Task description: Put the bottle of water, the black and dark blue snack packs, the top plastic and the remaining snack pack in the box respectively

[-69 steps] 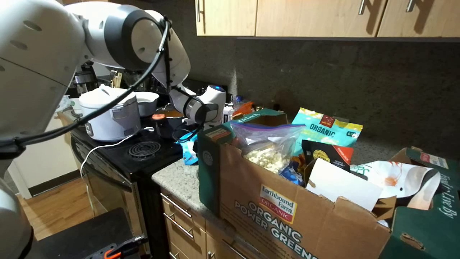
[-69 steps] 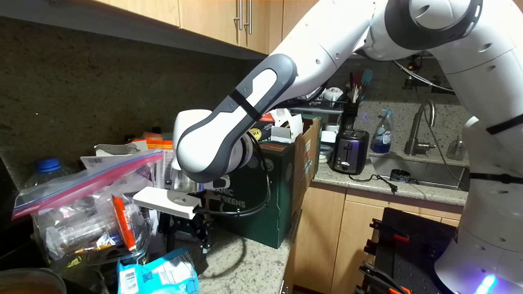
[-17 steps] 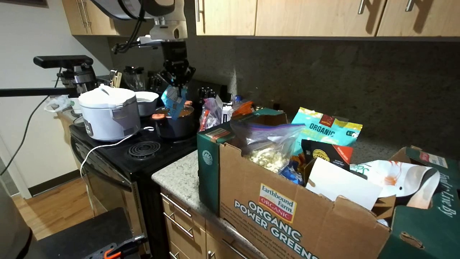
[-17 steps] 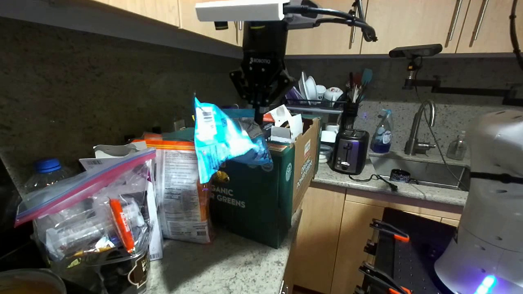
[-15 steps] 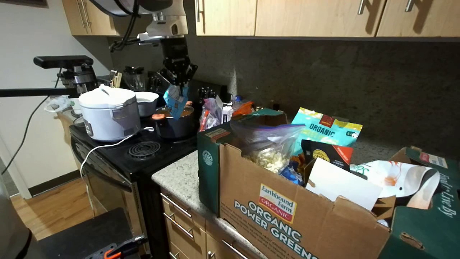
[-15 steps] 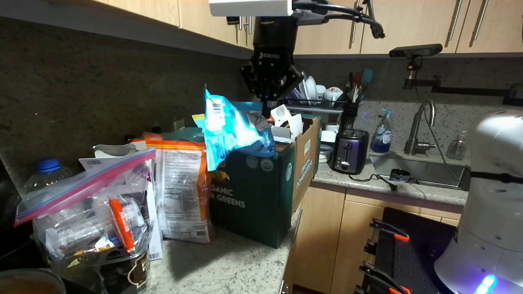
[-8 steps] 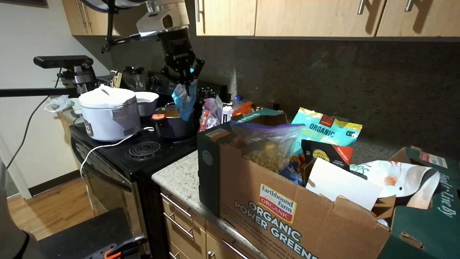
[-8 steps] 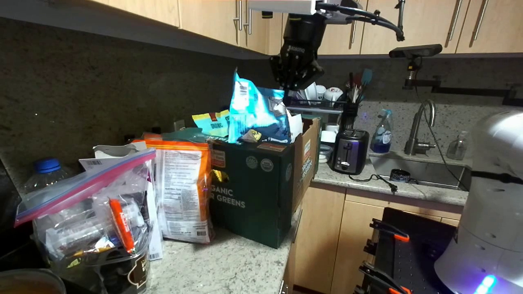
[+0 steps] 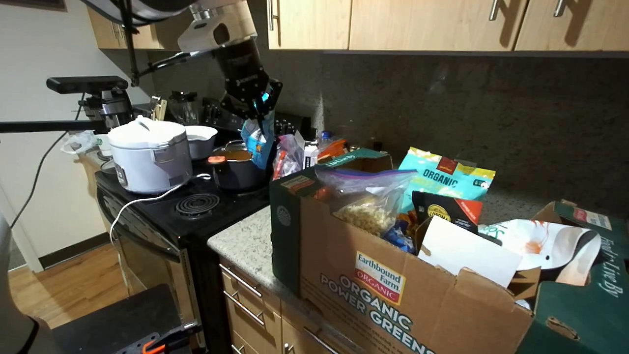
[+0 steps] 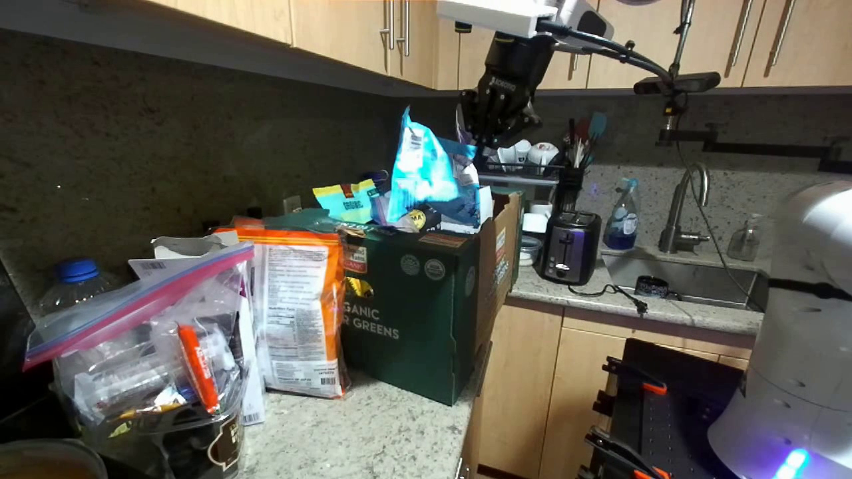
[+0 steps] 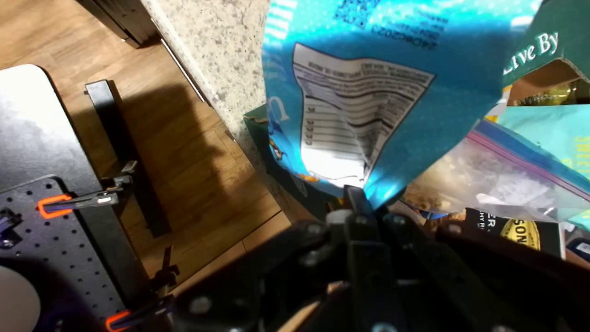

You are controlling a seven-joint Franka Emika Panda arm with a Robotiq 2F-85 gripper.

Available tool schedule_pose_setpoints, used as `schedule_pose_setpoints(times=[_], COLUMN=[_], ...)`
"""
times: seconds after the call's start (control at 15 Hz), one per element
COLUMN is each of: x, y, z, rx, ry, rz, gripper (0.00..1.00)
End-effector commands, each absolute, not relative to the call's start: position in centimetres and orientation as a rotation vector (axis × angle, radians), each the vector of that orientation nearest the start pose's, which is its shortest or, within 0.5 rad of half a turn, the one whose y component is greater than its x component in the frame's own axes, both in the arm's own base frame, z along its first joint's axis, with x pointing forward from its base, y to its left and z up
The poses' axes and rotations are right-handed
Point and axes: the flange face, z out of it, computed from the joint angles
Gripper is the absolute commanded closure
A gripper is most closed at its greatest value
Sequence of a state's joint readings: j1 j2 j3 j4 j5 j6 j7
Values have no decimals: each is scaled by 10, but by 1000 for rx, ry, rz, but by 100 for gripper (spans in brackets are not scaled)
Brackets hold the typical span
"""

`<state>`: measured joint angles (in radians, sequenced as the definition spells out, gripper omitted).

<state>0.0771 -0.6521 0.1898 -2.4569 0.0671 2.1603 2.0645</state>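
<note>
My gripper (image 10: 480, 154) is shut on the edge of a light blue snack pack (image 10: 423, 169), which hangs tilted from the fingertips. In the wrist view the pack (image 11: 368, 101) spreads out beyond the jaws, with the box partly hidden behind it. The brown and green box (image 9: 432, 295) stands on the counter, and in an exterior view the pack hangs left of its green end, higher than the rim. Inside the box are a black snack pack (image 9: 442, 209), a dark blue pack (image 9: 399, 240) and a clear zip bag (image 9: 368, 211). A blue-capped bottle (image 10: 80, 273) stands behind other items.
Beside the box's green end stand an orange and white bag (image 10: 299, 313) and a pink-sealed zip bag (image 10: 160, 359) of odds and ends. A dark pot (image 9: 241, 172) and a white cooker (image 9: 147, 164) occupy the stove. Wall cabinets (image 9: 432, 24) hang overhead.
Several seconds ago the gripper was low beside the blue pack on the counter. It has since lifted the pack and, over the last second, moved towards the box while tilting.
</note>
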Motion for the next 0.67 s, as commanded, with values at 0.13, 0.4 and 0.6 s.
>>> schedule_pose_setpoints(times=[0.13,0.4,0.6], x=[372,385,399], y=[115,98,74], z=[551,564,571], rx=[-1713,-1569,-1418], ry=[2258,2279,2302], rz=[-272,-371,-454], gripper=[100,100,100])
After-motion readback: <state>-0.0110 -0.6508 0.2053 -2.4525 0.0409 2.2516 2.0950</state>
